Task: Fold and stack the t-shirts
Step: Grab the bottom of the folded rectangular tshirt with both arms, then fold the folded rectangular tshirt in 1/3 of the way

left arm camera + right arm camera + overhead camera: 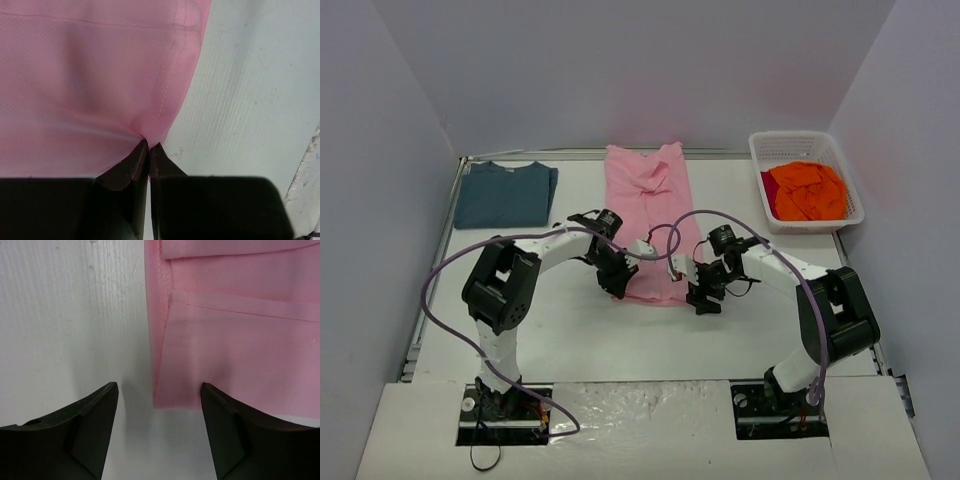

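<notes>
The light pink t-shirt lies as a long strip down the middle of the table. My left gripper is shut on its near left corner; in the left wrist view the pink cloth puckers into the closed tips of that gripper. At the near right corner my right gripper is open. The right wrist view shows the shirt's corner between the spread tips of the right gripper, untouched. The dark teal-blue t-shirt lies folded at the far left. The orange t-shirt is bunched in the basket.
A white mesh basket stands at the far right and also holds a bit of dark red cloth. White walls close in the table on three sides. The table top is white.
</notes>
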